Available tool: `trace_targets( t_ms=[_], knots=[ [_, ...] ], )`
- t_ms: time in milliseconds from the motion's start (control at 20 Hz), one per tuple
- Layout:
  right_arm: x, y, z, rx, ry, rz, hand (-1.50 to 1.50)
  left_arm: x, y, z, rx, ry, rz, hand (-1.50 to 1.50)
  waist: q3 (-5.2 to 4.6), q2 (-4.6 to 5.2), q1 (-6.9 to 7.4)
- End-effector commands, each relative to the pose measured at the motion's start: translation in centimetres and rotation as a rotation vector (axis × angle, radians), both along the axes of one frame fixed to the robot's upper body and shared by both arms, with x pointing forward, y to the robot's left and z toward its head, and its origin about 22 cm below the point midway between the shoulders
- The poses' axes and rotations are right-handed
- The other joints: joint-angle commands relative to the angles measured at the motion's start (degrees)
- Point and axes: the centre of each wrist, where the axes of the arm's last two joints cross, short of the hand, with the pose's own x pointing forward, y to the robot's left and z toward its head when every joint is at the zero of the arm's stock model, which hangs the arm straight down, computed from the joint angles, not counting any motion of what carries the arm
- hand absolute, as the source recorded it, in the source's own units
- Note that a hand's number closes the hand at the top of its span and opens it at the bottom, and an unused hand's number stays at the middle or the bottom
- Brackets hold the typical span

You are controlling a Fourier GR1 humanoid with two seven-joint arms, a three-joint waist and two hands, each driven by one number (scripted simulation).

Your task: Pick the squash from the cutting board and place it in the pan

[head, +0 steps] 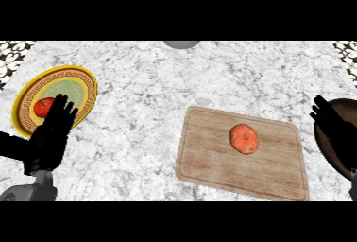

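An orange squash (244, 139) lies near the middle of a wooden cutting board (209, 165) on the marble counter. A dark pan (322, 137) shows at the right edge, mostly hidden behind my right hand (335, 130). That hand is open with fingers straight, to the right of the board and apart from the squash. My left hand (52, 134) is open at the left, fingers up, overlapping a plate.
A yellow patterned plate (77, 90) holding a red tomato (43, 108) sits at the left. A grey round object (182, 44) shows at the counter's far edge. Bare marble lies between plate and board.
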Motion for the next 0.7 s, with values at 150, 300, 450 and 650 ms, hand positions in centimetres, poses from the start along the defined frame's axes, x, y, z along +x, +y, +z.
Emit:
trace_targets(
  t_ms=[150,300,450,650],
  knots=[
    [4.9,9.1,5.5,0.288,-0.303,0.645,1.50,1.6,-3.8,2.2,0.108,-0.168,-0.185,0.00,0.61,-0.63,1.46],
    [6.2,7.5,10.7,-0.094,-0.458,0.780,1.50,1.7,-6.8,2.7,0.110,-0.229,-0.316,0.00,0.32,-0.79,0.86],
    [8.0,3.6,7.0,0.261,-0.458,0.818,-1.50,1.1,-8.8,2.0,0.137,-0.246,-0.344,0.00,0.45,0.17,0.14],
    [7.7,0.1,6.4,0.209,-0.493,0.974,-1.50,0.2,-9.9,1.0,0.159,-0.249,-0.326,0.00,0.46,0.03,-0.49]
  ],
)
